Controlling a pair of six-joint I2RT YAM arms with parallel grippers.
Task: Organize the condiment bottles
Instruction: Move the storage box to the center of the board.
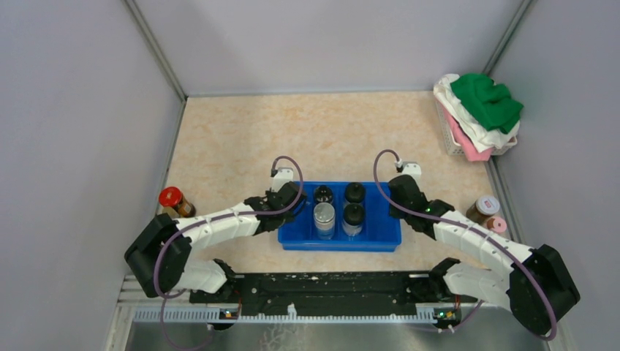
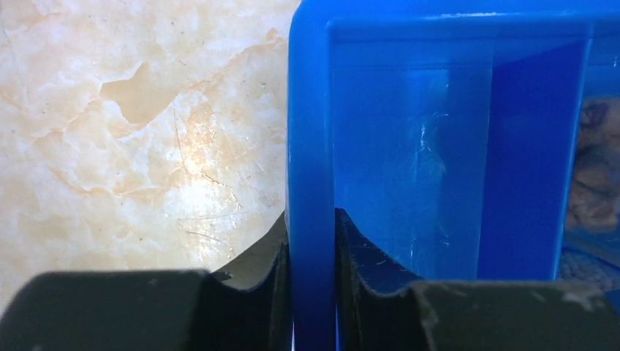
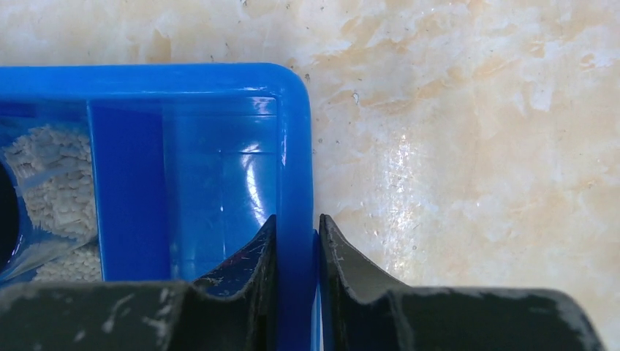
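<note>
- The two arms (image 1: 219,223) reach out from the near edge of the surface (image 1: 329,139), one on each side of the blue tray (image 1: 340,243).
- The blue tray sits in the middle of the surface, just past the arm bases.
- The left fingers (image 2: 256,281) are squeezed tight on the left wall of the blue tray. One finger is outside the wall and one is inside, and both touch it.
- The right fingers (image 3: 248,281) are squeezed tight on the right wall of the blue tray in the same way, one finger on each side.
- Four bottles stand up in the tray, two in front and two behind.
- In front, the silver-cap jar (image 1: 324,218) is on the left and the front black-cap bottle (image 1: 353,217) is just beside it on the right.
- Behind them are the back-left black-cap bottle (image 1: 322,194) and the back-right black-cap bottle (image 1: 354,192).
- Three more bottles stand on the surface, outside the tray.
- The pink-cap bottle (image 1: 496,224) is by the right wall, with the brown jar (image 1: 483,208) touching it or just behind it.
- The red-cap bottle (image 1: 173,199) is by the left wall, well apart from the tray.
- Far off in the right corner is a basket (image 1: 447,135) piled with clothes (image 1: 486,102): green on top, then white and pink.
</note>
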